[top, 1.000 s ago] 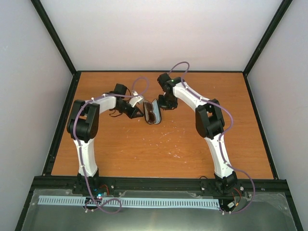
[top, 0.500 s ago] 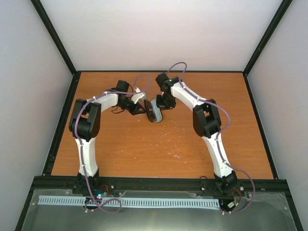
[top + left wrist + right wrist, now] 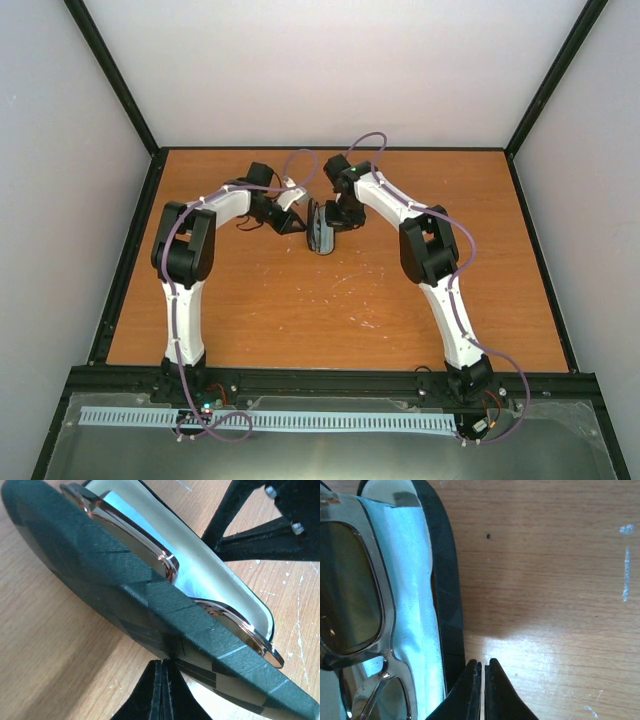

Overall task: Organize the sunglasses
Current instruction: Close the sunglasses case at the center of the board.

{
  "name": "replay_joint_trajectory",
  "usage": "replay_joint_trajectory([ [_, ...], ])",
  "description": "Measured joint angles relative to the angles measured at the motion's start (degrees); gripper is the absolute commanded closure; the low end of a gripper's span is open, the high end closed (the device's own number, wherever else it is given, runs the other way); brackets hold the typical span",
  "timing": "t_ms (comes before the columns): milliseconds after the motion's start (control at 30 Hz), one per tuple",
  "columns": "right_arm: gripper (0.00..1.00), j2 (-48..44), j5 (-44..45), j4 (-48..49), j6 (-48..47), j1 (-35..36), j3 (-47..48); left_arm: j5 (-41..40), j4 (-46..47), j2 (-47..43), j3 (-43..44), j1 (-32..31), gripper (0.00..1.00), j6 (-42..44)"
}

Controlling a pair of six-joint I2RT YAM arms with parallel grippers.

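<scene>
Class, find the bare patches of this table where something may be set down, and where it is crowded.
Bare: the table stretch between left arm and right arm, from the case to the near rail; also outside the right arm. Crowded: far middle, where the left gripper and right gripper flank the case holding the sunglasses.
</scene>
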Motion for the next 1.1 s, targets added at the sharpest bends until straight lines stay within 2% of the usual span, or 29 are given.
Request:
replay_joint_trajectory([
  [1100,0.96,-4.5,-1.9,8.5,0.1,-0.5,-5.6,-3.1,-5.0,3.1,4.3,-0.7,0.99,0.0],
])
